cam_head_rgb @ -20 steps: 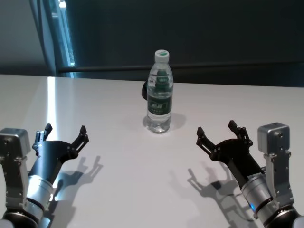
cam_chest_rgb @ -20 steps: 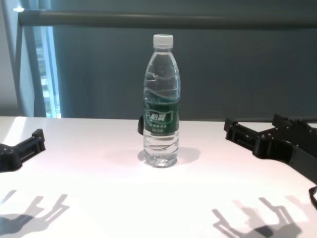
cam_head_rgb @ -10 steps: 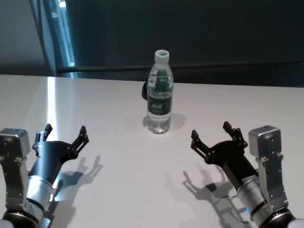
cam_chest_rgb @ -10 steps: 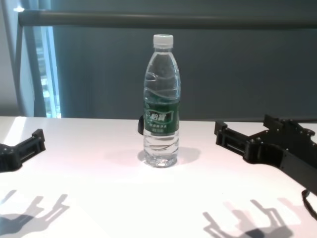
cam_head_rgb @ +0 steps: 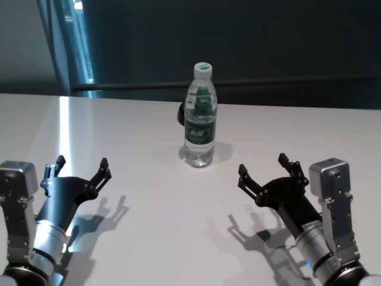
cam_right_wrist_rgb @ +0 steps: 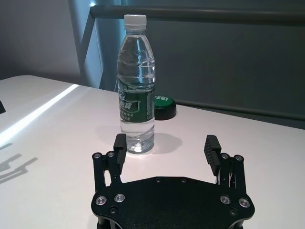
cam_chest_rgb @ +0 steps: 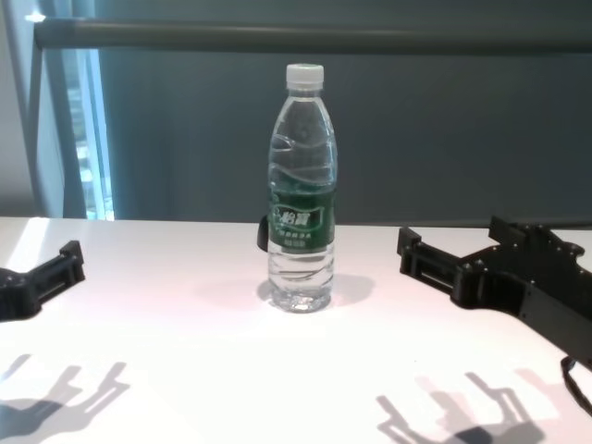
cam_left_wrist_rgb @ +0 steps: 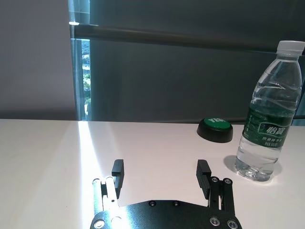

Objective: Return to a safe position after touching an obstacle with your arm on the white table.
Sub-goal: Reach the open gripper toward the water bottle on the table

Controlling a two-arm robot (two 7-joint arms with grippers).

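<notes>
The clear water bottle (cam_head_rgb: 200,119) with a white cap and dark green label stands upright on the white table (cam_head_rgb: 149,196). It also shows in the chest view (cam_chest_rgb: 302,203), the left wrist view (cam_left_wrist_rgb: 267,119) and the right wrist view (cam_right_wrist_rgb: 137,90). My right gripper (cam_head_rgb: 262,165) is open and empty, to the right of the bottle and nearer to me, apart from it. It hovers just above the table (cam_right_wrist_rgb: 165,140) (cam_chest_rgb: 453,233). My left gripper (cam_head_rgb: 82,164) is open and empty at the near left, far from the bottle (cam_left_wrist_rgb: 160,167).
A round black button with a green top (cam_left_wrist_rgb: 215,129) lies on the table just behind the bottle, also in the right wrist view (cam_right_wrist_rgb: 162,106). A dark rail and dark wall run behind the table's far edge. A strip of light crosses the table's left side.
My right gripper has moved a little to the left, toward the bottle's side, still open. The left arm and the bottle have not moved.
</notes>
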